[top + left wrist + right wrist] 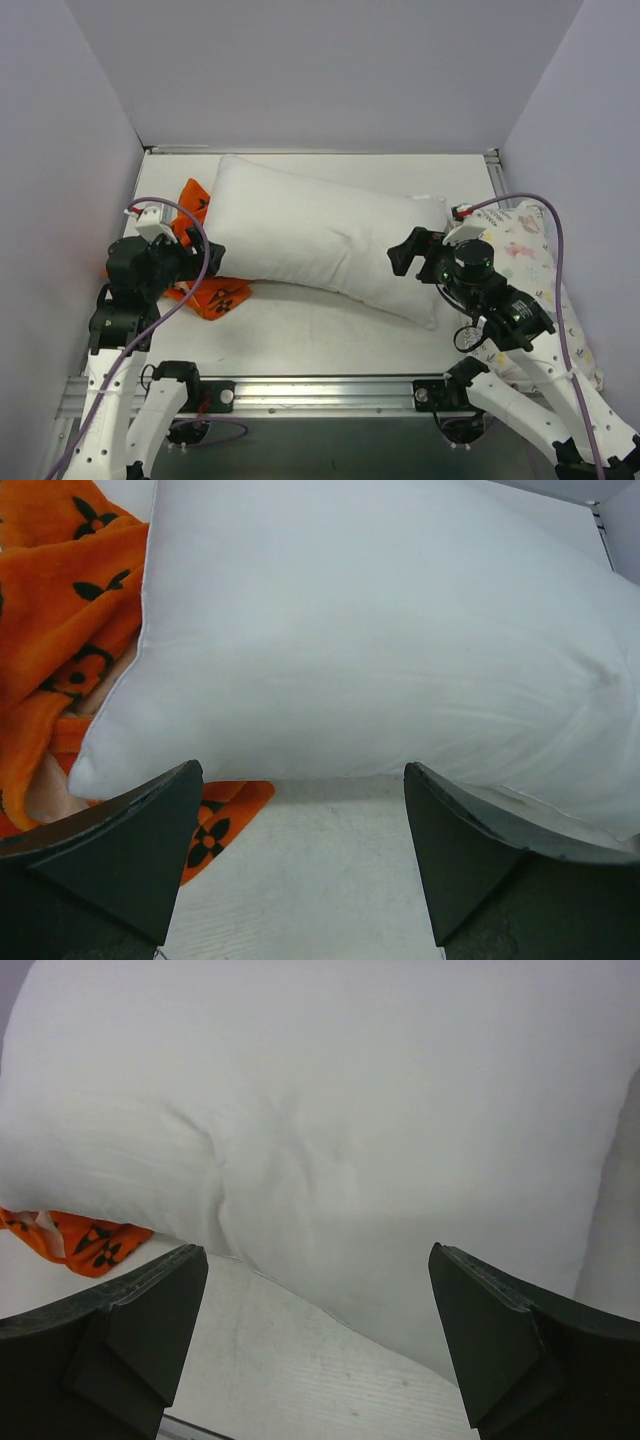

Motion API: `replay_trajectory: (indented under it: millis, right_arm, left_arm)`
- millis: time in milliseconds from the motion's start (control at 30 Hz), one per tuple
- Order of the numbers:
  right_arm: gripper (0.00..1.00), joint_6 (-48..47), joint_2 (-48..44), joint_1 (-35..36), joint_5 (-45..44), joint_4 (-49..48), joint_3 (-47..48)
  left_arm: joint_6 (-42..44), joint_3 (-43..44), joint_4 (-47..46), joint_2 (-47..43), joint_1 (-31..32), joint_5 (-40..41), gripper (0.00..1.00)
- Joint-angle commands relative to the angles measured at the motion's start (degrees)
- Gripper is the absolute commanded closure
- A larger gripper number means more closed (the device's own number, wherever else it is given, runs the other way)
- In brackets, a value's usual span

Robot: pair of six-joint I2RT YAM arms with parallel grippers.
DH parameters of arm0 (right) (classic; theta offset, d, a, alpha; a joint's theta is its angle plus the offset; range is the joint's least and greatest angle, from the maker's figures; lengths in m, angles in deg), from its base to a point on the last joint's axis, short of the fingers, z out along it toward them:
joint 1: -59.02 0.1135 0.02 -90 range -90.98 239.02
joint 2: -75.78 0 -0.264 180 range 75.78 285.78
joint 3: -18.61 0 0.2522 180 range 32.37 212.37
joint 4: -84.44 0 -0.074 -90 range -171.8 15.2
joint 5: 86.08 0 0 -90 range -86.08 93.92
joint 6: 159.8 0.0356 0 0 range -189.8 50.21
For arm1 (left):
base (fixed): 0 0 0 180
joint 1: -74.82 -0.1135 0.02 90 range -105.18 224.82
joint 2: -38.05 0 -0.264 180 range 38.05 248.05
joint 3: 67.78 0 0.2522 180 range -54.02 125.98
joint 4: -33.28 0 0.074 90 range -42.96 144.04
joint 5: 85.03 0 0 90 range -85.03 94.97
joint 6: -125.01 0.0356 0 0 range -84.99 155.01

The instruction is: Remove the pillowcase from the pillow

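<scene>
While the counter [300,330] carries all items, the pillow [320,235] lies diagonally across it, fully out of its cover. The pillowcase [215,295] lies crumpled at the pillow's left end, partly beneath that corner. The left hand [200,255] is spread beside the pillowcase, gripping nothing. The right hand [403,253] is spread at the pillow's right end, also gripping nothing.

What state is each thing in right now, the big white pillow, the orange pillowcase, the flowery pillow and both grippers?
Large plain white stuffed pillow: bare, lying slantwise on the table.
Bright orange fabric pillowcase with black motifs: off the pillow, crumpled at its left end, partly under its corner.
Smaller white floral-print pillow: lying flat at the table's right edge.
Left gripper: open, empty.
Right gripper: open, empty.
</scene>
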Motion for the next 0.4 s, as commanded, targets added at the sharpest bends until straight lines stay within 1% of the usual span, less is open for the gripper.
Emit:
replay_trajectory:
  millis: [0, 367]
  right_arm:
    - [0.00, -0.5, -1.4, -0.1, -3.9, 1.6, -2.3]
    - [0.00, -1.2, -1.7, -0.1, -3.1, 1.8, -2.8]
  left_arm:
    - [2.1, -0.9, 0.0, -0.9, 0.5, -0.9, 0.10]
    - [1.9, -1.0, 0.1, -1.4, 1.7, -1.0, 0.10]
